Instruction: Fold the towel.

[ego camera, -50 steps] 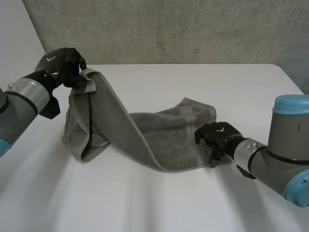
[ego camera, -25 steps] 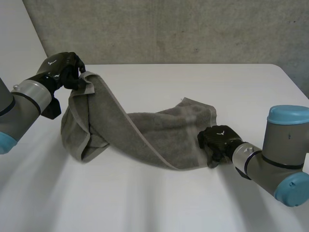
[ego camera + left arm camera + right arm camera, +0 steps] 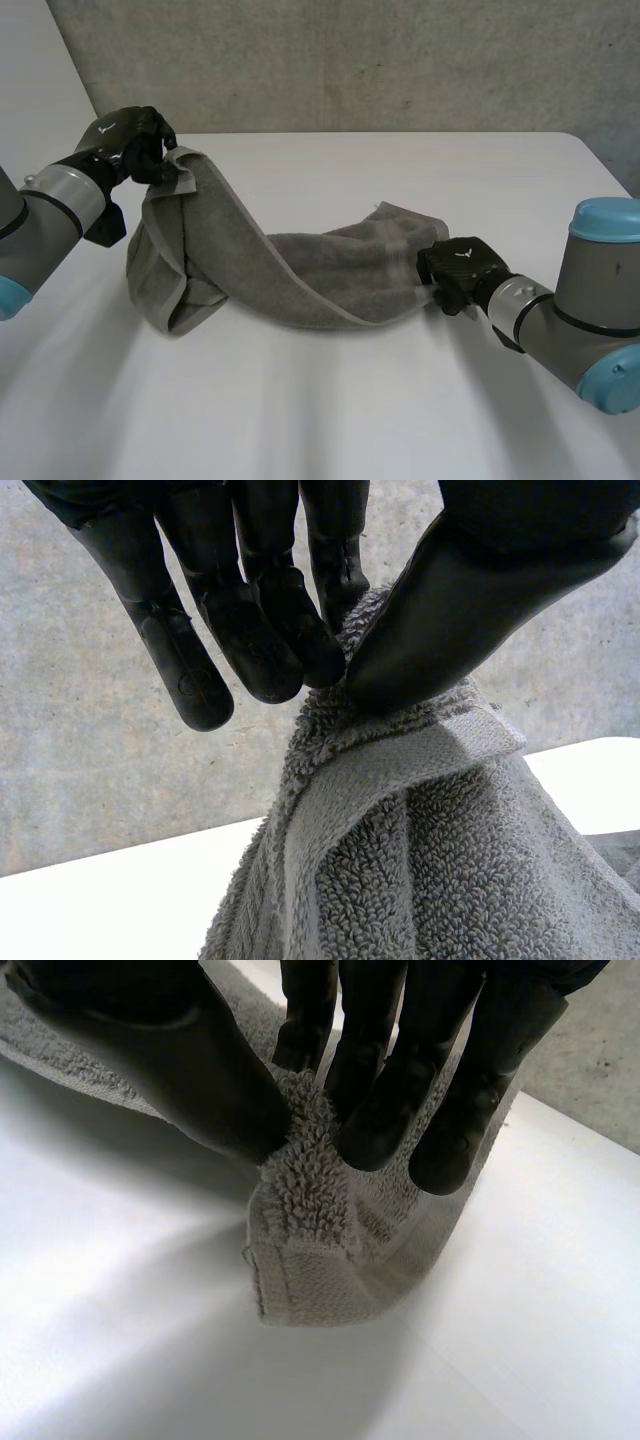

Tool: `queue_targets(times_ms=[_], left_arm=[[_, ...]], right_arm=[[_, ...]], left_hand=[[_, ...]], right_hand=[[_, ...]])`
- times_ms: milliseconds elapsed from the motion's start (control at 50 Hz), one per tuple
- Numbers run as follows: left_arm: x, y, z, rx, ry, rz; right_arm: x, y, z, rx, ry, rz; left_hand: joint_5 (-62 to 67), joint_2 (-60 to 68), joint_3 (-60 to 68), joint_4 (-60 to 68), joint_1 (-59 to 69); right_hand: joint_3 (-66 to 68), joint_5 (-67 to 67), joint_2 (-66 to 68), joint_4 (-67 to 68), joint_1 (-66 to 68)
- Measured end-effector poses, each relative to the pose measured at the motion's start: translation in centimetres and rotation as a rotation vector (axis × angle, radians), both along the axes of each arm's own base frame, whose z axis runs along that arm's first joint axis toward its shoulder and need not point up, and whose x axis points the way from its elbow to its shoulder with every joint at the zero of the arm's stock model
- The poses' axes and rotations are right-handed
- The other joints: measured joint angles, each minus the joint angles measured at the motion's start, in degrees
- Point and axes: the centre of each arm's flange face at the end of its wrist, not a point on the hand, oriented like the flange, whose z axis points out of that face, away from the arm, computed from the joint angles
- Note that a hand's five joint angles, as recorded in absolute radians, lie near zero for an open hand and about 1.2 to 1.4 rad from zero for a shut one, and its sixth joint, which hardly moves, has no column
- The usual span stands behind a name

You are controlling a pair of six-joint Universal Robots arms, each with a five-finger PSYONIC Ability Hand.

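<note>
Two pinched towel (image 3: 330, 280) corners: left hand (image 3: 125, 145), right hand (image 3: 460, 270); bare table (image 3: 300, 410) around.

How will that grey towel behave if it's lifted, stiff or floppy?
Likely floppy: the towel sags to the table between the left hand and right hand. Probably not slippery: its looped pile looks grippy where both hands pinch it.

white table (image 3: 330, 420), grey towel (image 3: 320, 275) lying on it
</note>
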Motion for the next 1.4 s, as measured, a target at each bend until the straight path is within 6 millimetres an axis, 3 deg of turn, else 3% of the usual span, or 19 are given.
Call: queue_targets(times_ms=[180, 260, 360, 400, 480, 520, 620, 680, 820, 900, 960, 1000, 1040, 1120, 1180, 1220, 1300, 1400], left_arm=[[-0.1, 0.2, 0.0, 0.004, 0.0, -0.005], [-0.2, 0.6, 0.7, -0.008, 0.003, -0.011], [0.2, 1.9, 4.0, -0.079, 0.028, -0.012], [0.5, 2.6, 5.9, -0.121, 0.05, -0.009], [1.2, 3.6, 8.7, -0.182, 0.095, -0.006], [1.4, 4.0, 9.4, -0.198, 0.111, -0.01], [1.4, 4.1, 9.3, -0.189, 0.123, -0.032], [1.3, 3.3, 7.3, -0.135, 0.11, -0.044], [0.5, 0.2, 0.5, -0.003, 0.01, -0.058], [-0.3, -1.9, -0.6, -0.049, -0.054, -0.071], [-1.3, -3.9, 1.1, -0.173, -0.075, -0.078], [-2.1, -5.2, 3.9, -0.307, -0.068, -0.077], [-2.7, -6.0, 7.1, -0.443, -0.048, -0.069], [-3.0, -5.9, 15.6, -0.777, 0.053, -0.044], [-2.7, -5.0, 19.5, -0.923, 0.14, -0.047], [-2.3, -4.5, 21.0, -0.976, 0.203, -0.064], [-1.9, -4.8, 20.3, -0.947, 0.268, -0.095], [-0.7, -6.5, 13.9, -0.754, 0.251, -0.106]], right_arm=[[0.0, 0.1, 0.9, -0.004, -0.016, -0.005], [-0.2, 0.0, 3.6, -0.045, -0.025, -0.012], [-1.8, -0.5, 10.7, -0.136, -0.053, -0.052], [-2.7, -0.4, 14.5, -0.191, -0.072, -0.065], [-3.4, -0.1, 19.5, -0.275, -0.097, -0.066], [-3.5, 0.1, 21.0, -0.295, -0.101, -0.061], [-3.2, -0.5, 20.9, -0.256, -0.069, -0.039], [-2.7, -1.3, 19.2, -0.213, -0.012, -0.02], [-0.1, -3.2, 14.2, -0.162, 0.155, 0.023], [2.1, -4.8, 13.9, -0.24, 0.171, 0.021], [3.6, -6.5, 16.0, -0.384, 0.113, -0.014], [4.5, -7.6, 19.1, -0.533, 0.023, -0.059], [4.8, -8.1, 22.1, -0.65, -0.061, -0.098], [4.3, -7.4, 29.0, -0.882, -0.26, -0.166], [3.9, -6.6, 31.0, -0.935, -0.32, -0.173], [3.8, -6.2, 31.2, -0.931, -0.332, -0.161], [3.8, -5.8, 29.1, -0.852, -0.297, -0.115], [3.7, -5.3, 23.9, -0.692, -0.214, -0.033]], left_hand=[[0.0, 0.0, 0.0, 0.0, 0.0], [0.0, 0.0, 0.0, 0.0, 0.0], [0.0, 0.0, 0.0, 0.0, 0.0], [0.0, 0.0, 0.0, 0.0, 0.0], [0.0, 0.0, 0.0, 0.0, 0.0], [0.0, 0.0, 0.0, 0.0, 0.0], [0.0, 0.0, 0.0, 0.0, 0.0], [0.0, 0.0, 0.0, 0.0, 0.0], [0.0, 0.0, 0.0, 0.01, 0.0], [0.0, 0.0, 0.0, 0.01, 0.0], [0.0, 0.0, 0.0, 0.01, 0.0], [0.0, 0.0, 0.0, 0.01, 0.0], [0.0, 0.0, 0.01, 0.02, 0.0], [0.0, 0.0, 0.02, 0.02, 0.0], [0.04, 0.0, 0.03, 0.02, 0.0], [0.47, 0.0, 0.03, 0.02, 0.0], [0.6, 0.0, 0.03, 0.02, 0.0], [0.6, 0.0, 0.03, 0.02, 0.0]], right_hand=[[0.0, 0.0, 0.0, 0.0, -0.01], [0.0, 0.0, 0.0, 0.0, 0.0], [0.0, 0.0, 0.0, 0.0, 0.48], [0.0, 0.0, 0.0, 0.0, 0.48], [0.0, 0.0, 0.0, 0.0, 0.49], [0.0, 0.0, 0.0, 0.0, 0.49], [0.0, 0.0, 0.0, 0.0, 0.5], [0.0, 0.0, 0.0, 0.0, 0.5], [0.0, 0.0, 0.0, 0.0, 0.51], [0.0, 0.0, 0.0, 0.0, 0.51], [0.0, 0.0, 0.0, 0.0, 0.51], [0.0, 0.0, 0.0, 0.0, 0.52], [0.0, 0.0, 0.0, 0.0, 0.54], [0.0, 0.0, 0.0, 0.0, 0.81], [0.0, 0.0, 0.0, 0.0, 0.81], [0.0, 0.0, 0.0, 0.0, 0.81], [0.0, 0.0, 0.0, 0.0, 0.81], [0.0, 0.0, 0.0, 0.0, 0.81]])
